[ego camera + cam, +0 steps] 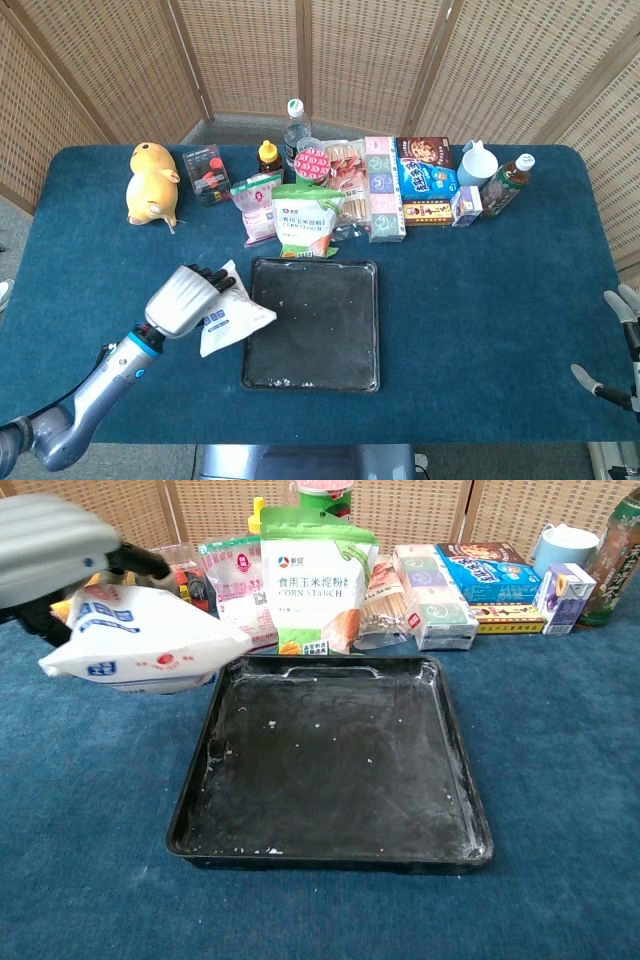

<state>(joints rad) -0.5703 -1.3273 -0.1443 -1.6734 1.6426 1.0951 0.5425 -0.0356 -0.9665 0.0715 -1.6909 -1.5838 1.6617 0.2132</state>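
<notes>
One white bag [232,322] rides up in the left hand [180,300], gripped from the side, hanging just past the black tray [330,368] rim's left edge. Carrying's underway; next it needs to swing over the tray and be tipped to pour. Right hand [618,340] sits wide at the table edge.

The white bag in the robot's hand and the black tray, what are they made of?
The white bag held by the left hand looks like soft, slightly glossy plastic film: it creases and sags, with printed labels. The black tray looks like dark coated metal, though hard plastic is possible: it has a stiff raised rim, a matte, scuffed floor and white powdery specks.
</notes>
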